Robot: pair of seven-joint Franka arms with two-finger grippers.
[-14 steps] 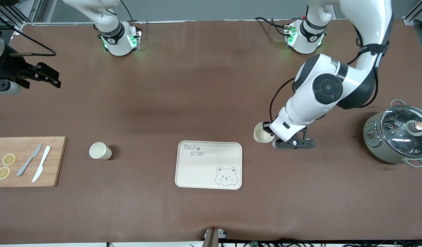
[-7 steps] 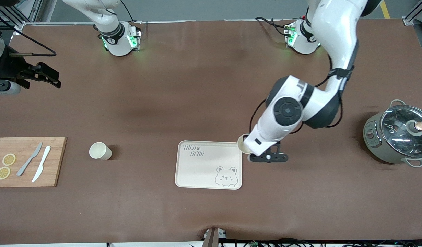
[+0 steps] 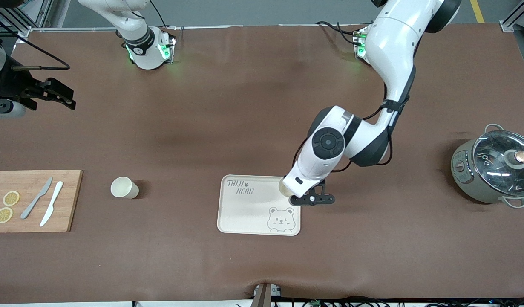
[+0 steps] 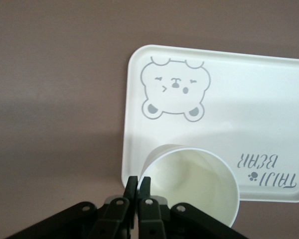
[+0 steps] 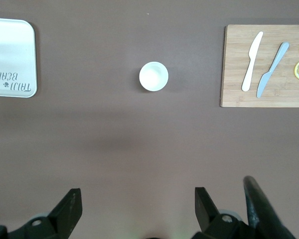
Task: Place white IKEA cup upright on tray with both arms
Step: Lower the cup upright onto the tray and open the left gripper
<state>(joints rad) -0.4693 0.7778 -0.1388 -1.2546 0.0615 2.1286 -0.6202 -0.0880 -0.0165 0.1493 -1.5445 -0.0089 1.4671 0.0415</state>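
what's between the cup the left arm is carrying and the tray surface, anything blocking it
Nothing visible. The left gripper is shut on the rim of the cup, held upright over the tray at its edge toward the left arm's end. The tray's surface below is bare. The right gripper waits open, away from the tray.

Glossy white arms [image 3: 394, 47], black joints, black cables, seemingly green-lit bases.

Held cup [image 3: 284, 186] now over tray [image 3: 245, 213]
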